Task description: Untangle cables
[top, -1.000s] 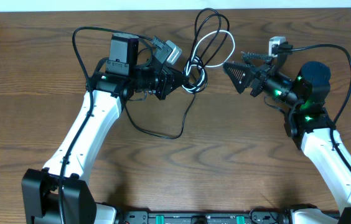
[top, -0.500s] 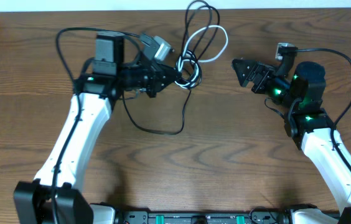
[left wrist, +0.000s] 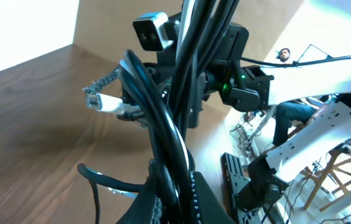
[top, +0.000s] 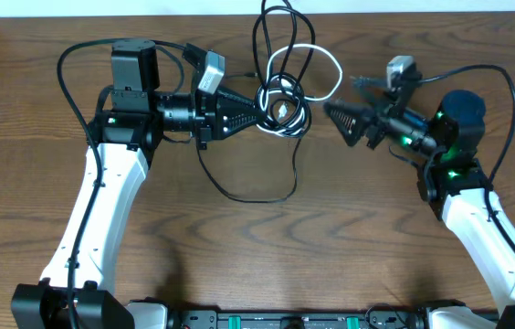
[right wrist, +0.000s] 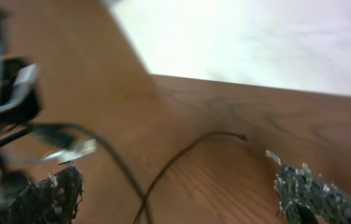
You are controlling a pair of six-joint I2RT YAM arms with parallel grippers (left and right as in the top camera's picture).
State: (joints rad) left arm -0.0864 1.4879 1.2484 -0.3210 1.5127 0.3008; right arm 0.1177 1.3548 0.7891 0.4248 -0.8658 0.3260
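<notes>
- 2 pincers face each other across the bundle. The left pincer (top: 256, 113) is clenched on the cables (top: 280, 108), its jaws pressed onto the knot (top: 283, 102) right at its tip.
- In its own wrist view the cords (left wrist: 169, 124) rise straight out of the fingertips, black wound over white. 1 white plug (left wrist: 104, 102) sticks out to one side just past them.
- The right pincer (top: 340, 96) is released, jaws spread wide and grasping nothing. It sits just beyond the knot, on the side away from the left pincer, near the cords but apart from them.
- Its blurred wrist view shows a black strand (right wrist: 188, 147) on the table (right wrist: 238, 112) ahead of its 2 fingers (right wrist: 51, 199). Nothing touches either pad.
- Outward from the left tip, a white cable (top: 305, 47) loops off toward the right pincer. A black loop (top: 257, 37) reaches for the far table edge.
- 1 long black strand (top: 259, 199) sags back toward the arm bases and curls round under the left wrist.
- Progress, as I judge it, is early. The knot is gripped and presented to the other arm, but black and white are wound together and 0 cords lie free.
- What is left is most of the job. The right pincer would need to close on 1 loop, probably the white one nearest it, and draw it out while the left holds the knot. The cords would then need to be laid apart.
</notes>
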